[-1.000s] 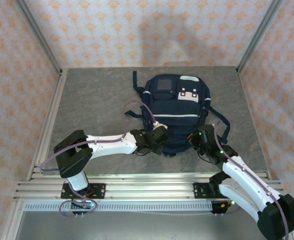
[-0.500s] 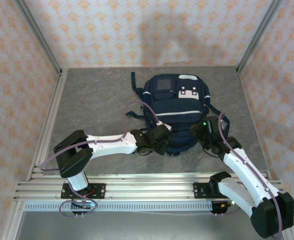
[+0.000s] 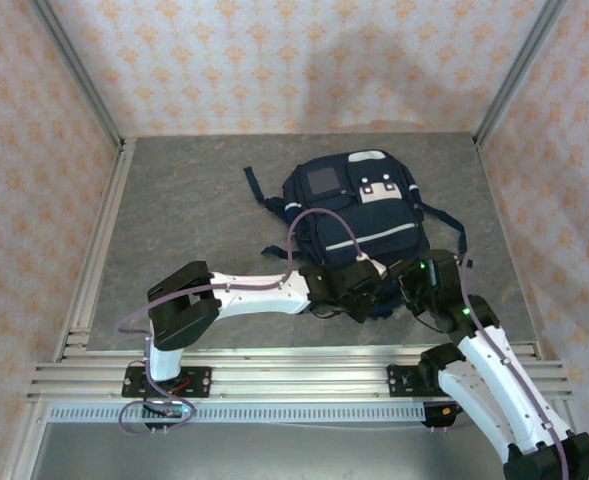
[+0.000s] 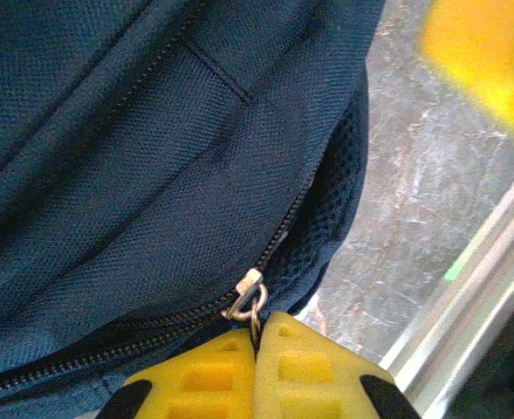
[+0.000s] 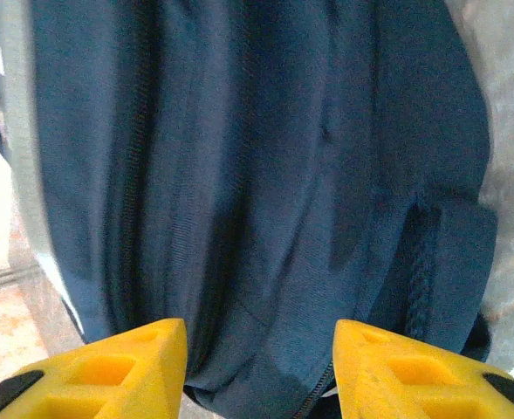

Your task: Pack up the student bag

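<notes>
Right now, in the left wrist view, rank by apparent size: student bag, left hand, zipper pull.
student bag: largest.
left hand: second, though it sits nearest the camera, which inflates it.
zipper pull, pinched between its fingers: smallest.

So the student bag [image 3: 359,215] got twisted round a bit on the surface. Left hand [image 4: 257,336], pinching the zipper pull [image 4: 250,297], slid right along its near edge. Right hand [image 5: 261,349] popped open.

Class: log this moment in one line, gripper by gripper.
left gripper: shut on zipper pull | right gripper: open, facing student bag
</notes>
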`<state>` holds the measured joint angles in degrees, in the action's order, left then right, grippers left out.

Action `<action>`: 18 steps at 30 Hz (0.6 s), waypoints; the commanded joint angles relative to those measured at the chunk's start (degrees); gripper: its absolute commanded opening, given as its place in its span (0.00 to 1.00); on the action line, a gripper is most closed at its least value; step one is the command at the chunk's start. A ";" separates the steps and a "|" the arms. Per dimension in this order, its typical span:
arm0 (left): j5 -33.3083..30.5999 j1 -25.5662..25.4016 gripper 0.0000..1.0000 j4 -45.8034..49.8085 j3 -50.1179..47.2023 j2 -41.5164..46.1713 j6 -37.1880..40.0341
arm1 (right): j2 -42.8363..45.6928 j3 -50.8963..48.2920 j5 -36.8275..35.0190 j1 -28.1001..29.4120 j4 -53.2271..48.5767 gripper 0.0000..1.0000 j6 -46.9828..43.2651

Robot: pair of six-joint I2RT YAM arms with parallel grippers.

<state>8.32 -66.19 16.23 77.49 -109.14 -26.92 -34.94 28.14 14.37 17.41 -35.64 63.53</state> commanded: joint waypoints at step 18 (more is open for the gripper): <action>-1.73 -0.73 0.00 2.60 0.90 0.92 0.81 | -7.01 -6.29 -3.25 1.67 14.82 0.00 3.66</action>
<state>7.77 -66.28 16.93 77.78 -109.14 -26.89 -42.04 20.25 15.86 18.83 -21.19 69.10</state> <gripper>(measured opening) 0.042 0.042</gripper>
